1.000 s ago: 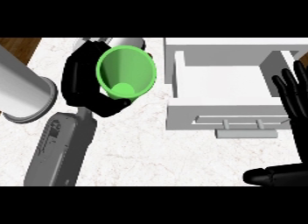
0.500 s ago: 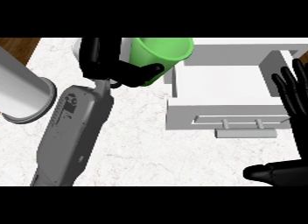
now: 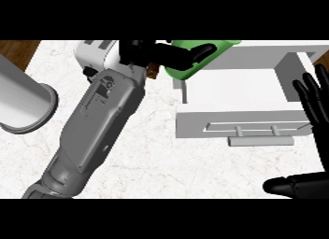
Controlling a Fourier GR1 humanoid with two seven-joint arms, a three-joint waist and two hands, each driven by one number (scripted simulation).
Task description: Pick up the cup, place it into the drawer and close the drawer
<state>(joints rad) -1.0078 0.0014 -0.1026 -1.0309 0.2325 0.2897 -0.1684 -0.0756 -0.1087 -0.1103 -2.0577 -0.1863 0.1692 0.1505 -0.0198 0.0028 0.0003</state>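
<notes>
White marble counter [image 3: 160,154] fills the view, with wood floor at the far left. At its far edge the left hand [image 3: 168,53] curls its fingers round the green cup [image 3: 195,63], holding it raised just over the open white drawer's [image 3: 229,95] far left corner. The right hand [image 3: 326,116] rests at the right edge, fingers spread and straight, beside the drawer front and its handle [image 3: 260,140]. A grey cylinder [image 3: 15,100] lies at left.

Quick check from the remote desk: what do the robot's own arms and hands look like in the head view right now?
The left forearm is a long grey casing with panel lines and a small round marking near the wrist, running straight into the hand. The left hand is glossy black. The right hand is the same glossy black, with slim segmented fingers and a separate thumb. No cables show.
</notes>
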